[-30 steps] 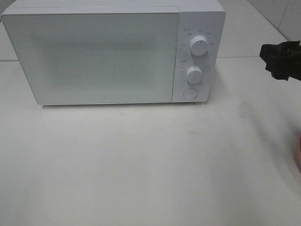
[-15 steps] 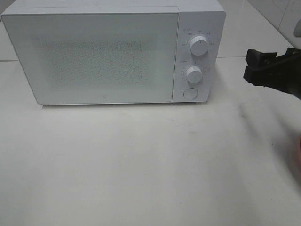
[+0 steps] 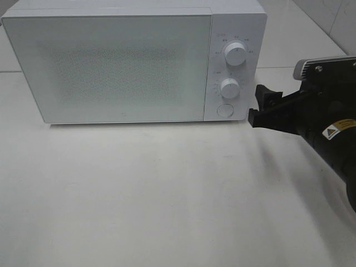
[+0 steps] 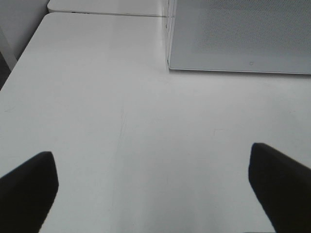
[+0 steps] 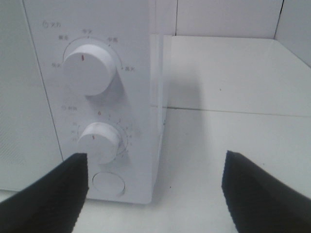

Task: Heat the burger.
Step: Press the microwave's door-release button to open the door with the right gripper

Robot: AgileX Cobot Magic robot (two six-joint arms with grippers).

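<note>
Microwave point(image 3: 133, 61) interior behind opaque door point(image 3: 108, 69)

left tool point(image 4: 150, 190): jaws spread wide, tilted downward | right tool point(image 3: 256, 104): jaws spread wide, held roughly level

A white, faintly glossy tabletop point(image 3: 167, 194) fills the scene, crossed by a thin seam point(image 3: 278, 68) toward the back. Pale wall tiles point(image 3: 340, 19) with grey grout rise at its far right corner. The light is soft and even.
</note>
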